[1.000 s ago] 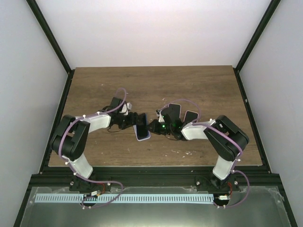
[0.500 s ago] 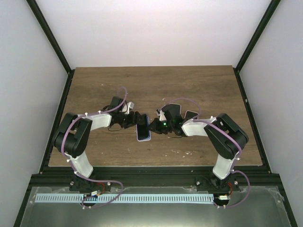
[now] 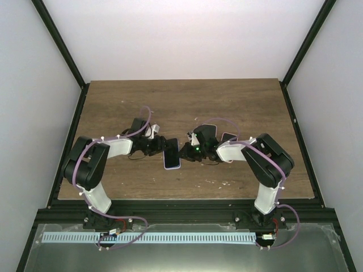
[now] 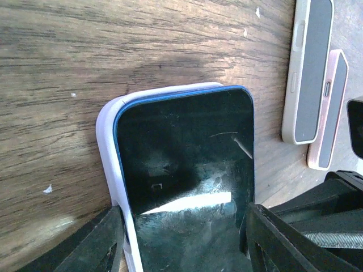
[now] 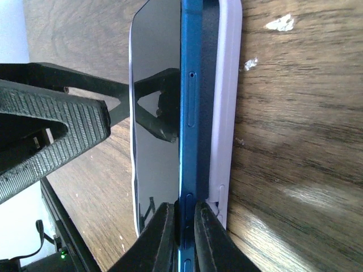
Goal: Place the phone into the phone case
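A blue phone [image 3: 172, 153] with a dark screen lies partly in a lavender phone case [image 3: 176, 165] at the table's middle. In the left wrist view the phone [image 4: 187, 164] sits on the case [image 4: 109, 158], whose rim shows along its left and top. My left gripper [image 4: 184, 243] spans their width, one finger on each long side, still part open. In the right wrist view my right gripper [image 5: 184, 232] is shut on the phone's blue edge [image 5: 190, 85], which stands a little proud of the case wall [image 5: 228, 85].
A beige phone-sized item [image 4: 309, 68] and a pink one [image 4: 330, 107] lie side by side on the wooden table [image 3: 187, 102] just right of the phone. They also show behind my right arm in the top view [image 3: 207, 132]. Black frame rails border the table.
Both grippers and the phone are in about the same place. The phone now lies straighter, no longer tilted. My left gripper has narrowed, and my right has opened a little.
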`<state>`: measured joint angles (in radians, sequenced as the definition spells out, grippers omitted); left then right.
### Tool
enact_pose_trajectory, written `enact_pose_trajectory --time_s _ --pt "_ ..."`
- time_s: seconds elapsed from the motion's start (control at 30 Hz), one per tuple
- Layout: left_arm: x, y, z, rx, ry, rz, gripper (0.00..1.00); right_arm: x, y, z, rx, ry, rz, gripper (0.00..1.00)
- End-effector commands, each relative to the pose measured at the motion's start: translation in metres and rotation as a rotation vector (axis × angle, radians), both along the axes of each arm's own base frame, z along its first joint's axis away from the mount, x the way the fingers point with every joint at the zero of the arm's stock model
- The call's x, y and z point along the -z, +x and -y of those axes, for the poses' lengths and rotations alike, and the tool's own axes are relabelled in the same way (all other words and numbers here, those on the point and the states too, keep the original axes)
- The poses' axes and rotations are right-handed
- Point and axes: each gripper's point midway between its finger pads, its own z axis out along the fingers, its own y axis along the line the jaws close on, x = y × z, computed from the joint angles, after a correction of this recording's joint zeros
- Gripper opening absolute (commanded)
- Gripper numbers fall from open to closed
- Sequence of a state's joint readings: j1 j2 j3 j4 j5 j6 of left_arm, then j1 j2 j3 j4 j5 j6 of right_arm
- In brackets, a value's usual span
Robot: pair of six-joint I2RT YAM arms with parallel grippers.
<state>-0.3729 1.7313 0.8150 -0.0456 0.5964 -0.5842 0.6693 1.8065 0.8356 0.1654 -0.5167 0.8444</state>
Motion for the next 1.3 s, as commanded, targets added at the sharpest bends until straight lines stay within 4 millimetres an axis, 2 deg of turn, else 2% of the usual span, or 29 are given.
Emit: enact_pose_trajectory --time_s 0.0,0.1,0.17,0.23,0.33,0.43,0.57,0.67,0.77,0.87,1.0,1.1,1.27 --pt "-0.007 -0.01 0.004 0.016 -0.017 -0.007 0.59 0.02 -0.011 0.011 -0.023 -0.126 -0.02 0.11" --pt "-0.003 -0.011 -0.006 -0.012 0.036 0.013 0.59 0.009 -0.011 0.011 -0.045 -0.12 0.01 0.2" --pt "-0.006 -0.012 -0.008 -0.025 0.033 0.028 0.58 0.002 -0.009 0.016 -0.034 -0.129 0.034 0.29" --pt "-0.008 -0.014 -0.008 -0.035 0.023 0.032 0.59 -0.004 -0.006 0.019 -0.023 -0.127 0.054 0.34" --pt "-0.011 -0.013 -0.008 -0.044 0.016 0.028 0.58 -0.009 -0.002 0.021 -0.014 -0.127 0.077 0.34" --pt "-0.008 -0.012 -0.009 -0.041 0.03 0.021 0.57 -0.011 0.004 0.014 -0.03 -0.111 0.09 0.33" --pt "-0.004 -0.011 -0.012 -0.056 0.018 0.004 0.51 -0.003 0.014 0.004 -0.024 -0.107 0.066 0.35" --pt "-0.007 -0.012 -0.012 -0.06 -0.013 -0.009 0.51 0.002 0.019 -0.001 -0.008 -0.087 0.052 0.37" --pt "-0.004 -0.013 -0.015 -0.063 0.006 -0.028 0.5 0.006 0.019 -0.009 -0.015 -0.052 0.033 0.38" --pt "0.004 -0.015 -0.02 -0.074 0.013 -0.062 0.49 0.007 0.019 -0.013 -0.014 -0.014 0.024 0.43" --pt "0.011 -0.021 -0.022 -0.066 -0.012 -0.092 0.48 -0.001 0.017 -0.019 -0.011 0.065 0.027 0.44" --pt "0.007 -0.028 -0.012 -0.024 -0.091 -0.099 0.48 -0.009 0.014 -0.028 -0.036 0.139 0.019 0.47" --pt "0.005 -0.037 -0.01 0.001 -0.115 -0.111 0.48 -0.02 0.009 -0.044 -0.087 0.263 -0.018 0.5"
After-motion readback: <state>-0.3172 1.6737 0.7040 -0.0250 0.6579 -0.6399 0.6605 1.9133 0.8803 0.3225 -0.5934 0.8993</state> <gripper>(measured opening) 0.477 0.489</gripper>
